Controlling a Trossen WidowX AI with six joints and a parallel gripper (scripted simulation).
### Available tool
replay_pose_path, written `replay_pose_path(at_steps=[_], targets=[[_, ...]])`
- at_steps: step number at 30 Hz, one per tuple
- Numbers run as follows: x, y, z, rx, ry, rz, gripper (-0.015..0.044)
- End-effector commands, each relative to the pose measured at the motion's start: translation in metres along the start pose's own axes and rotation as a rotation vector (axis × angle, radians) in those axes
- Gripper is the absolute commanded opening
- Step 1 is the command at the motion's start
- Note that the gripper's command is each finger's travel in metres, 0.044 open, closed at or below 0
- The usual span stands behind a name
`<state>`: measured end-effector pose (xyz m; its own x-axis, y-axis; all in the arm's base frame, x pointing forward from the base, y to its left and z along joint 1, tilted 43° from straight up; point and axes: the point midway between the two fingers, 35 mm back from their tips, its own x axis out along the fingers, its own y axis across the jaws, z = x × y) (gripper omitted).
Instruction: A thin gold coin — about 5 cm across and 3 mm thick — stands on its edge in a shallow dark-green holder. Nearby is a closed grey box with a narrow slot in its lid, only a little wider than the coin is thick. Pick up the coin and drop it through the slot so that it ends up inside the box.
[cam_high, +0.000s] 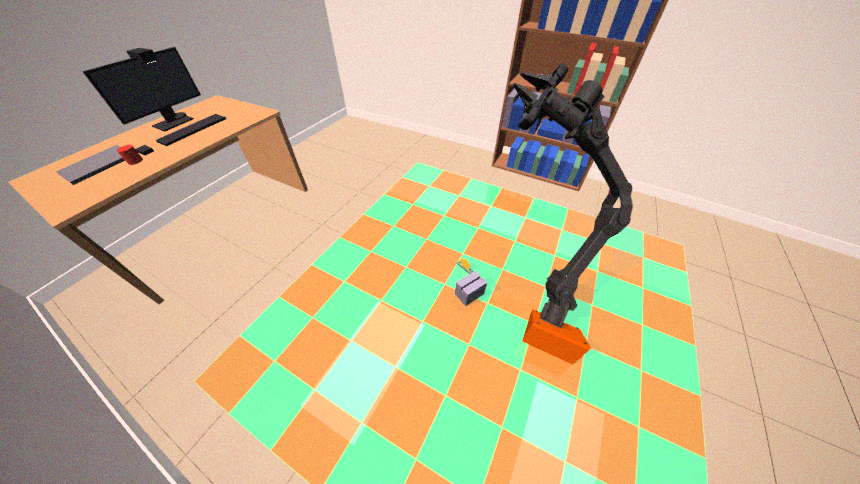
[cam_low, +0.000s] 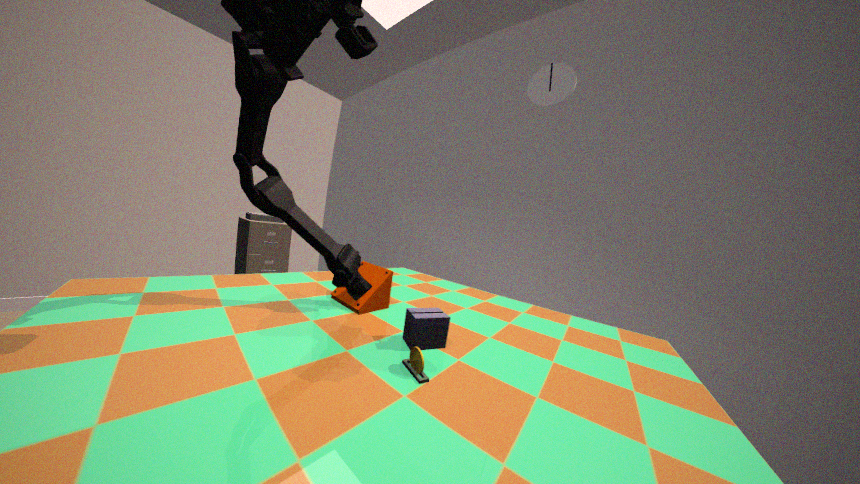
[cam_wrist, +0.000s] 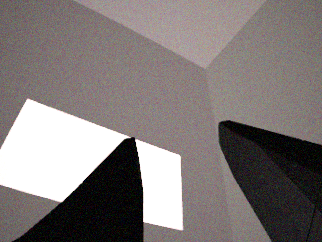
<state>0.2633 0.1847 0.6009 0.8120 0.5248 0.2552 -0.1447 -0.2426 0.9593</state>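
Note:
The gold coin (cam_high: 465, 263) (cam_low: 417, 359) stands on its edge in the dark-green holder (cam_low: 423, 378). The closed grey box (cam_high: 471, 291) (cam_low: 426, 333) stands close beside the holder, with the narrow slot across its lid on top. My gripper (cam_high: 518, 80) (cam_wrist: 178, 140) is partly open and empty, high above the mat and far from the coin and box. Its two dark fingers show apart in the wrist view, against the ceiling and walls. In the exterior view the fingertips are not visible.
The arm rises from an orange base (cam_high: 554, 340) (cam_low: 376, 288) on the checkered mat (cam_high: 487, 385) (cam_low: 355, 421), a short way from the box. A bookshelf (cam_high: 574, 51) stands behind the arm. A desk (cam_high: 249, 111) with a monitor is at the left, off the mat.

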Motion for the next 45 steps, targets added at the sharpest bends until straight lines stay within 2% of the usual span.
replay_pose_path(at_steps=[1,9,18,24,30,32,42,45], targets=[[0.024,-0.066,0.024,-0.131,-0.101,-0.205,0.0161],[0.034,-0.189,0.072,-0.398,-0.226,-0.641,0.0161],[-0.008,-0.314,0.128,-0.745,-0.232,-1.226,0.0161],[-0.069,-0.379,0.165,-1.005,-0.09,-1.714,0.0161],[-0.131,-0.409,0.192,-1.213,0.206,-2.18,0.0161],[-0.137,-0.411,0.195,-1.232,0.249,-2.228,0.0161],[-0.135,-0.412,0.195,-1.232,0.249,-2.228,0.0161],[-0.141,-0.422,0.208,-1.232,0.248,-2.227,0.0161]])
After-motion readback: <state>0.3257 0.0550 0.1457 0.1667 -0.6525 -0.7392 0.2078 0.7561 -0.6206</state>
